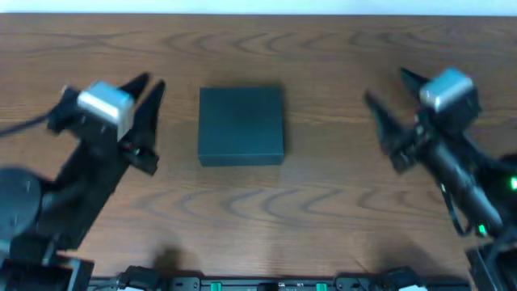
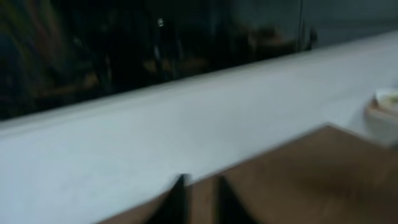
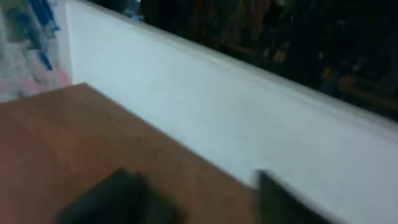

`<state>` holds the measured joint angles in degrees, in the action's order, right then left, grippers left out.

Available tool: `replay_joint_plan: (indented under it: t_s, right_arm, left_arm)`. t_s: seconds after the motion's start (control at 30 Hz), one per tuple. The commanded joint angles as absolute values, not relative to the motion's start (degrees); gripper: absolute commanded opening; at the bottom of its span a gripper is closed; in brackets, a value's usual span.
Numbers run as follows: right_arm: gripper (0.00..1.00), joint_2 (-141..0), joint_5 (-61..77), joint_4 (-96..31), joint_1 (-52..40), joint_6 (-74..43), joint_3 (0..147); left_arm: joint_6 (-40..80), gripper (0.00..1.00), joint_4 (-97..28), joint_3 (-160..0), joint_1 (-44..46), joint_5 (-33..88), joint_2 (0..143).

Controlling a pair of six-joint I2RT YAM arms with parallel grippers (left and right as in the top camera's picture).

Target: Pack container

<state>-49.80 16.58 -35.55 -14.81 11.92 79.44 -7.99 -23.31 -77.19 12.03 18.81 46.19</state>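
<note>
The container point(image 1: 241, 125) is shut, its inside hidden. Either side of it, the left arm point(image 1: 77, 190) and right arm point(image 1: 456, 178) run off the overhead edges. A pale round thing point(image 2: 387, 111), blurred and cut off, cannot be identified.

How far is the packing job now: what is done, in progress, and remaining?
Done: the container sits closed on the table; its contents are hidden. In hand: nothing; the left tool and the right tool are open, empty, and apart from it on either side. Left: no loose items are in view, so I cannot tell whether packing is finished or not begun.
</note>
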Motion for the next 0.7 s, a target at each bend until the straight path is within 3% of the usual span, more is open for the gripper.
replay_joint_plan:
  t_s: [0.0, 0.27, 0.53, 0.67]
  right_arm:
    - [0.99, -48.3, 16.3, -39.0, -15.3, 9.9, 78.0]
    - [0.99, -46.5, 16.3, -52.4, -15.3, 9.9, 78.0]
    - [0.99, -46.5, 16.3, -67.1, -15.3, 9.9, 78.0]
    - [0.99, -46.5, 16.3, -72.4, -15.3, 9.9, 78.0]
  left_arm:
    - [-1.7, 0.95, -20.3, -74.4, 12.1, 17.4, 43.2]
    - [1.3, 0.95, -22.7, -74.2, 12.1, 17.6, 41.5]
    - [1.3, 0.95, -41.9, -74.2, 12.1, 17.6, 41.5]
    - [-4.1, 0.95, -48.7, -73.8, 12.1, 11.3, 41.6]
